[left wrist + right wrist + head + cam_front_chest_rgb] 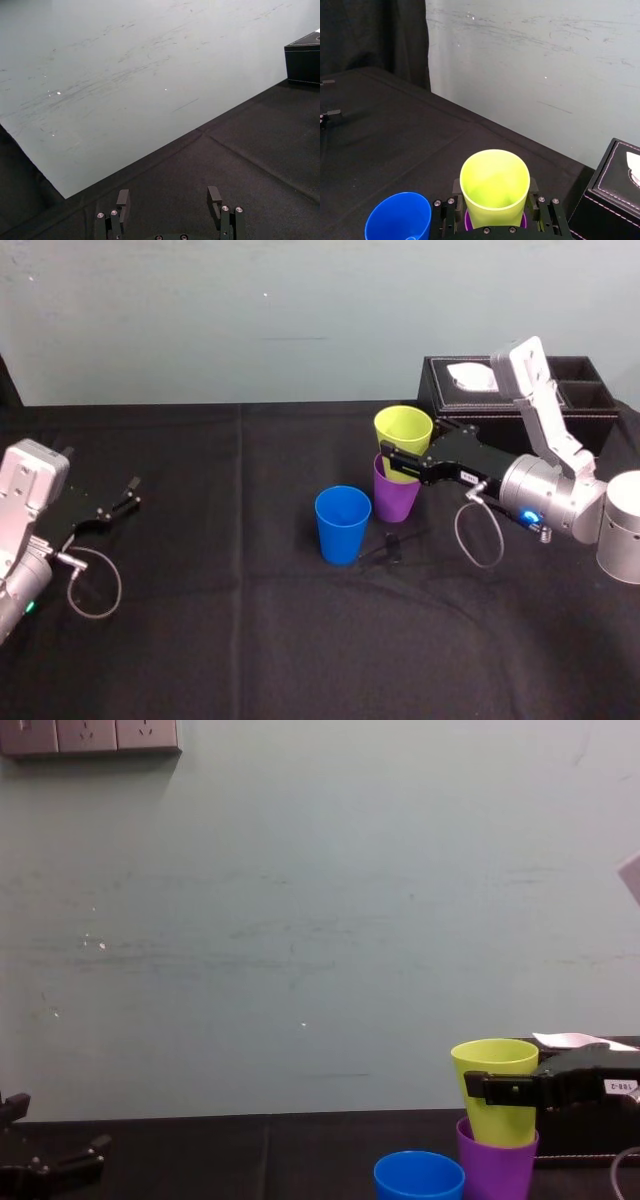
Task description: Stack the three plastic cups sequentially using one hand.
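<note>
The right gripper (398,462) grasps the yellow-green tapered plastic cup (403,430), sitting in the purple plastic cup (395,502); the blue plastic cup (342,525) stands just beside the purple cup. The left gripper (128,492), far from it, is released.

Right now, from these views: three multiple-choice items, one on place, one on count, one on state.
1. The yellow-green cup is:
A. standing by itself
B. partly inside the purple cup
C. lying on its side

2. Cups standing outside any other cup:
A. none
B. one
C. three

3. The left gripper, parked at the left, is:
A. open and empty
B. shut on a cup
C. shut and empty

Answers:
1 B: the purple rim rings its base, and the right gripper clamps its sides.
2 B: the blue cup alone stands apart, beside the pair.
3 A: its fingers are spread with nothing between them.
</note>
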`<state>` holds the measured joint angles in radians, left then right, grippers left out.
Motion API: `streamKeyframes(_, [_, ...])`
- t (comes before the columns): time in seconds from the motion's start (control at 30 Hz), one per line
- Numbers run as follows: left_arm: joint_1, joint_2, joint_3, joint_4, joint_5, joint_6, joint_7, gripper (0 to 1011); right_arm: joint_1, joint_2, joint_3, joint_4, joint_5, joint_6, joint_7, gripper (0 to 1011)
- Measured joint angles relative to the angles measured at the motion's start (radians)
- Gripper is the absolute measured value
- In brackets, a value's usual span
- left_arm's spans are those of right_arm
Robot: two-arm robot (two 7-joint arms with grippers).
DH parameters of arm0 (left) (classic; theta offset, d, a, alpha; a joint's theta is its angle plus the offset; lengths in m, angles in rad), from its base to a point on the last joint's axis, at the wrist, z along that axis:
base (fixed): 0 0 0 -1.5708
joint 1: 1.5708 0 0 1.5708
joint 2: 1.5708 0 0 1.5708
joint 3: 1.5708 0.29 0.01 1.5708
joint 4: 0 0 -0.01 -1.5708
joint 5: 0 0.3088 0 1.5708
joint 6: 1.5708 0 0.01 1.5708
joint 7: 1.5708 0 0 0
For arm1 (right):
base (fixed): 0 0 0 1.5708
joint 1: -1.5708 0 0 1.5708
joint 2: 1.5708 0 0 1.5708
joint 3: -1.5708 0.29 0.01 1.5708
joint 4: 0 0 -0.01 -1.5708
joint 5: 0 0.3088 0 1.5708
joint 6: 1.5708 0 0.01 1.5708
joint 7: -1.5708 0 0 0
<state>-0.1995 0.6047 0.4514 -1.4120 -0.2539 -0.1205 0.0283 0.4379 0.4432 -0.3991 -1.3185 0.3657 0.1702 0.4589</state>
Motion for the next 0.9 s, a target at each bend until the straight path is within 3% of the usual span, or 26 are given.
streamKeyframes(0.23, [0.0,0.0,0.0,0.0,0.0,0.0,0.0,1010,0.0,0.001,0.0,-0.003,0.0,0.002,0.0,738])
streamKeyframes(0.63, [0.0,0.0,0.0,0.0,0.0,0.0,0.0,1010,-0.001,0.002,0.001,-0.006,0.001,0.004,0.0,1003])
streamKeyframes(0.9, [0.0,0.0,0.0,0.0,0.0,0.0,0.0,1010,-0.001,0.002,0.001,-0.007,0.001,0.005,0.0,1003])
